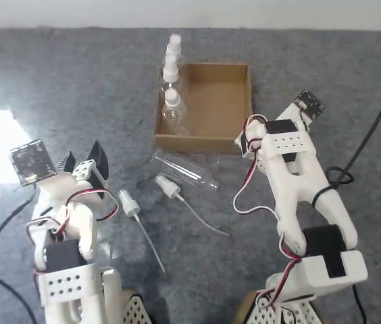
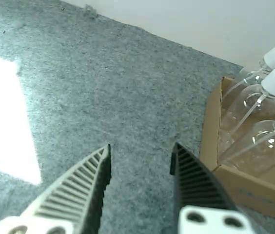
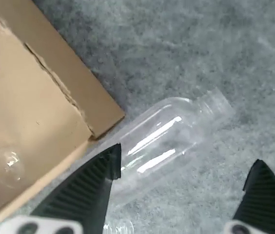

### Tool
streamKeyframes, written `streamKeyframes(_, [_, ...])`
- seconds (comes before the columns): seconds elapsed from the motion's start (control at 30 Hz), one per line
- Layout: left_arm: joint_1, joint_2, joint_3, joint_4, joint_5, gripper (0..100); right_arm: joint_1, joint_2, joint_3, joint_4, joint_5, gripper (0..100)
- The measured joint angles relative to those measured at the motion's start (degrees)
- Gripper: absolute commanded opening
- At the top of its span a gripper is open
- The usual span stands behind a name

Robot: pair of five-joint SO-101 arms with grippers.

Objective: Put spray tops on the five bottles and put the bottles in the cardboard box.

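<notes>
The right gripper (image 3: pixel 186 163) hangs with its jaws spread wide over the uncapped bottle (image 3: pixel 171 136), which lies on its side on the table (image 1: pixel 75 88) just beside the box (image 1: pixel 204 143), near a front corner. The step in hand looks to be picking this bottle up. It would go best with the jaws closing across the straight body, not the tapering shoulder. The grip should be gentle, since thin clear plastic is slick, may dent or slip out, and a round body can roll. The left gripper (image 2: pixel 141 152), jaws moderately apart and holding nothing, sits above the table away from the box. It would probably do best to take a top (image 1: pixel 128 201) by its stubby white head, leaving the long thin dip tube free to thread into the mouth. Two such tops lie near the bottle, and three capped bottles (image 1: pixel 171 101) rest along one side of the box. The table is speckled grey and felt-like. The box is matte brown card with a ragged edge.
</notes>
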Motion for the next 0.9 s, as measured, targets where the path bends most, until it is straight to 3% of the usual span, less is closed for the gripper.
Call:
streamKeyframes(0.2, [0.0, 0.0, 0.0, 0.0, 0.0, 19, 0.1, 4.7, 0.4, 2.6, 0.0, 36.2])
streamKeyframes(0.5, [0.0, 0.0, 0.0, 0.0, 0.0, 19, 0.0, 4.7, -3.4, 19.2, 4.1, 36.2])
streamKeyframes(0.9, [0.0, 0.0, 0.0, 0.0, -0.3, 19, -0.3, 4.7, -3.7, 26.4, 5.7, 36.2])
